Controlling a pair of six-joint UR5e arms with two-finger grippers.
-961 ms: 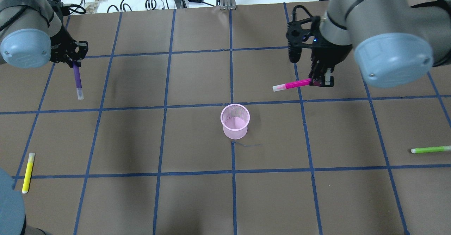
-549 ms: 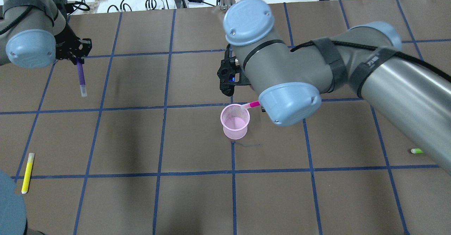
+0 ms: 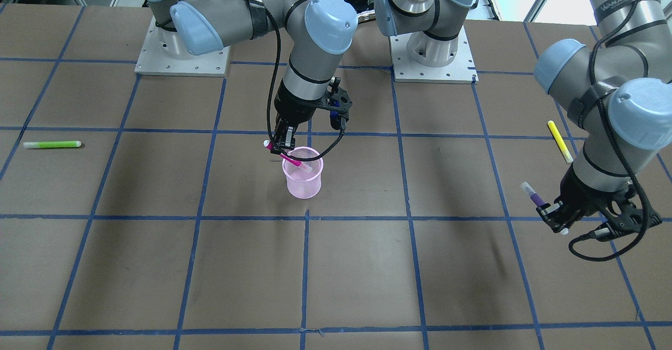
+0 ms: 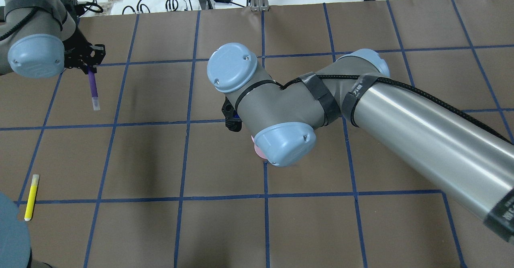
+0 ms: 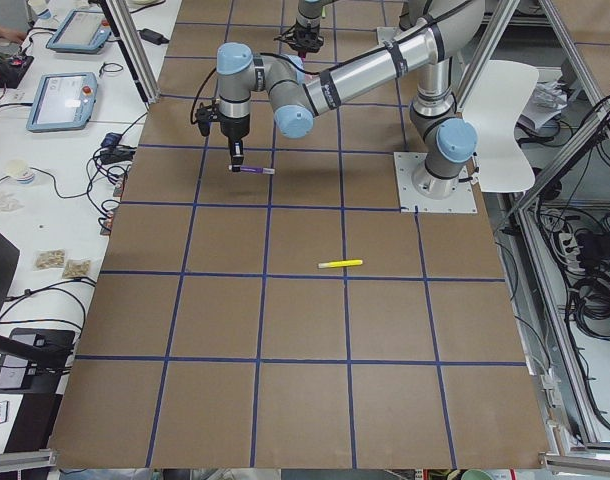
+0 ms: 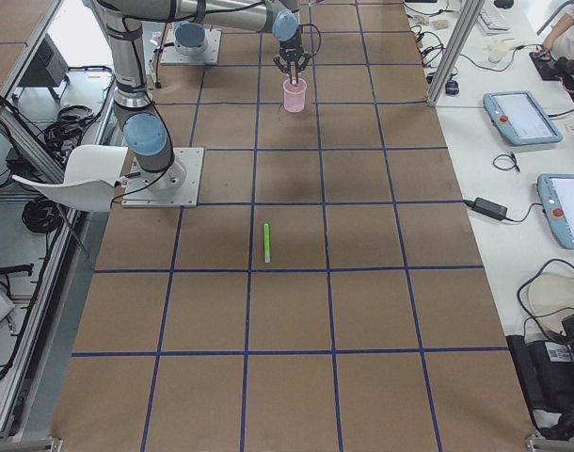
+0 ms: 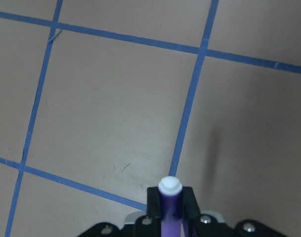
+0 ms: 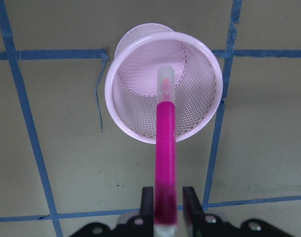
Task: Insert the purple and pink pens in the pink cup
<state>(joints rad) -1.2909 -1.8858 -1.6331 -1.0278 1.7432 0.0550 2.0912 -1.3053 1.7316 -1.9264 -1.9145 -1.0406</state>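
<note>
1. The right claw [image 8: 168,213] is pinched on the rear end of the bright pink plastic highlighter pen [image 8: 165,143]. The pen slants down with its pale cap end over the mouth of the pink wire-mesh cup [image 8: 205,101] — at the rim or just inside, and I cannot tell how deep.
2. The left claw [image 7: 170,208] is pressed onto the purple plastic pen with a white cap [image 7: 170,187]. It holds the pen in the air, well apart from the cup, above the brown paper desk [image 3: 157,266].
3. Both pens look light and stiff, with smooth barrels. A hold near the back end leaves the long free end to enter first, though so smooth a barrel may swivel in the pinch.
4. The mesh cup seems light and unanchored — a sideways push on its rim could tip or slide it. The pen is best released only once its tip is well inside.
</note>
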